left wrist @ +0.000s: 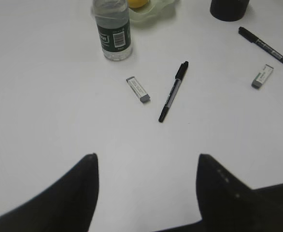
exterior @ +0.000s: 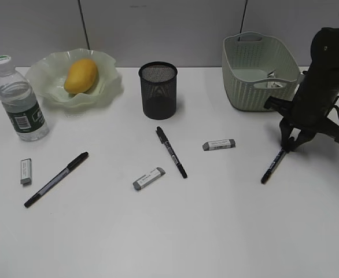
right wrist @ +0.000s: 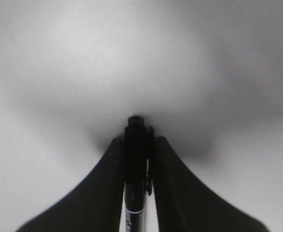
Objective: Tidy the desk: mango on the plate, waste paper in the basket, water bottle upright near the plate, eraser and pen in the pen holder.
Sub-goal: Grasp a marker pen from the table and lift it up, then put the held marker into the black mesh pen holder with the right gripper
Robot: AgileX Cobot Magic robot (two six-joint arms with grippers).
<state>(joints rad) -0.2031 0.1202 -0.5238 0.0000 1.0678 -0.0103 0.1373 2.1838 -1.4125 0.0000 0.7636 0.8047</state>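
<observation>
Exterior view: the right gripper [exterior: 290, 145] pinches the upper end of a pen [exterior: 272, 167] lying slantwise on the desk [exterior: 216, 231], just in front of the basket [exterior: 256, 81]; the pen holder [exterior: 158, 91] stands well to its left, one eraser between.

Left wrist view: the left gripper [left wrist: 146, 183] hangs open above bare desk, another pen [left wrist: 173, 91] and eraser [left wrist: 138, 90] ahead.

Right wrist view: jaws clenched on the pen's cap, barrel running along them.

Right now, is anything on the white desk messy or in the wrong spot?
Yes. Three black pens and three grey-white erasers lie loose on the desk, outside the black mesh pen holder. The right end effector is closing on the rightmost pen. Nothing looks spilled or broken.
</observation>
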